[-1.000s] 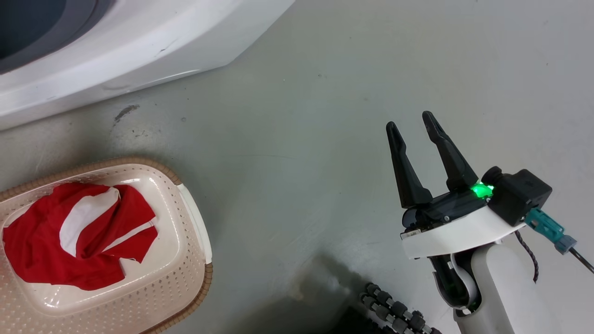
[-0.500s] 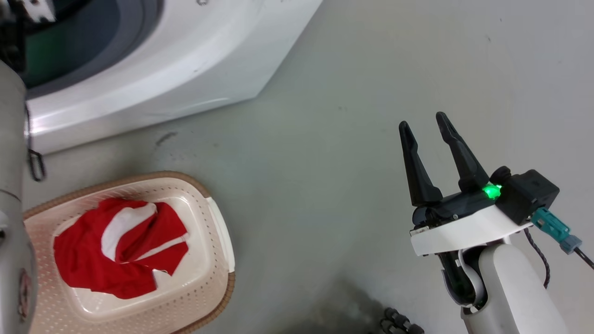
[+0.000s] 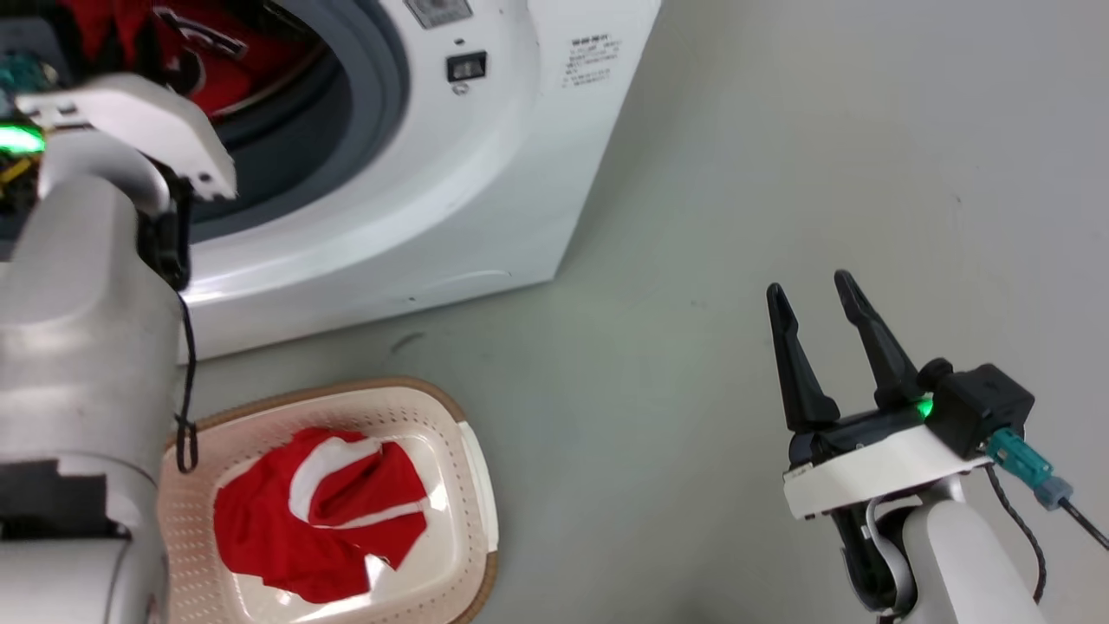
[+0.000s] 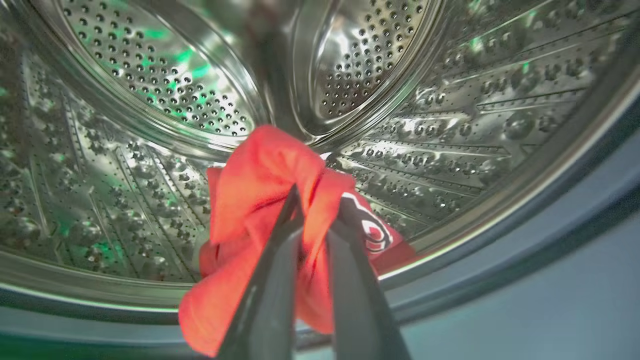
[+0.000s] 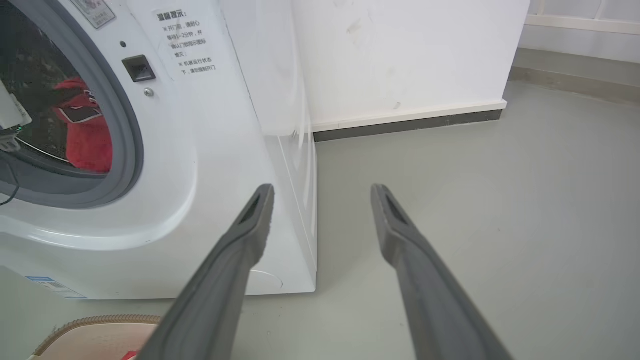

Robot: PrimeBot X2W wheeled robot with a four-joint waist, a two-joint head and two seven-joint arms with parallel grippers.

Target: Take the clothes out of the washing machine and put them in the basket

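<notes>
The white washing machine (image 3: pixel 450 173) stands at the upper left with its porthole open. In the left wrist view my left gripper (image 4: pixel 320 200) is shut on a red garment (image 4: pixel 265 170) that hangs just inside the steel drum (image 4: pixel 150 90). That garment (image 3: pixel 234 69) also shows red in the porthole, past my left wrist. Another red garment with white bands (image 3: pixel 329 511) lies in the cream basket (image 3: pixel 472 485) on the floor in front of the machine. My right gripper (image 3: pixel 810 290) stands open over bare floor at the right, holding nothing.
My pale left forearm (image 3: pixel 78 347) fills the left edge, above the basket. Grey floor (image 3: pixel 736 173) spreads to the right of the machine. A white wall with a dark skirting (image 5: pixel 405 125) runs behind the washing machine (image 5: pixel 225 150).
The head camera has tilted up, so the machine's porthole, the left arm and the red garment in the drum have come into view. The right gripper stays open, unchanged.
</notes>
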